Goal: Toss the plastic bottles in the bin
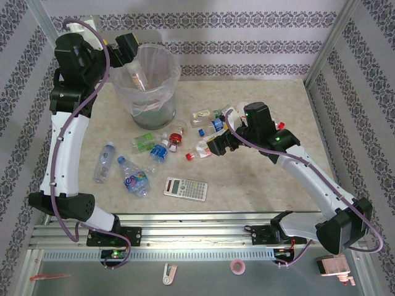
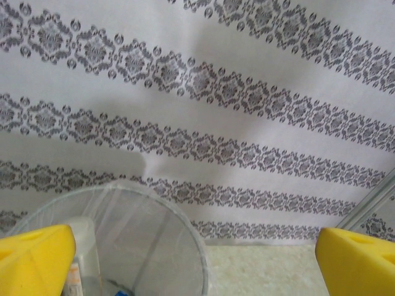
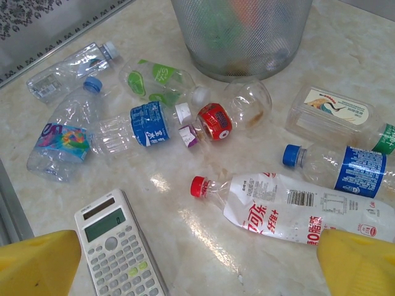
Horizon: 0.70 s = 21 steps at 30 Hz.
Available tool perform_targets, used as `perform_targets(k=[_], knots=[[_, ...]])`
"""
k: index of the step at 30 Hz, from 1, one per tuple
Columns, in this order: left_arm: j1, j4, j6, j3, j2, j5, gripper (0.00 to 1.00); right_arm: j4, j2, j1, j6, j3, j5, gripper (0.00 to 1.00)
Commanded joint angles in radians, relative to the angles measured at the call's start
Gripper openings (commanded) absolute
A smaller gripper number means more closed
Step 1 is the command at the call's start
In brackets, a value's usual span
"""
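my left claw hangs high over the bin, fingers spread wide and gripping nothing. a leaning bottle stands inside the rim just below it, so i judge the height is there to make drops land in the bag. on the surface the other bottles lie scattered on their sides in front of the bin, the leftmost bottle a little apart. a calculator sits near them, which i should leave alone. my right claw hovers well above the table, wide open and empty, lined up on a crushed red-cap bottle, likely my next pick.
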Motion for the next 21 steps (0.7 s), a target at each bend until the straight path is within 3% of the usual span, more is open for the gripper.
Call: perform_targets(k=[1,11,21], knots=[[-0.002,-0.1,-0.051,-0.019,-0.041,0.024,1.0,-0.011,-0.007,-0.01,-0.016,0.007,-0.029,0.98],[-0.002,-0.221,-0.072,-0.209,-0.218,-0.059,1.0,-0.012,0.011,-0.01,-0.018,0.013,-0.032,0.98],[-0.002,-0.386,-0.087,-0.305,-0.267,-0.029,1.0,-0.013,0.029,-0.01,-0.001,0.033,0.012,0.98]])
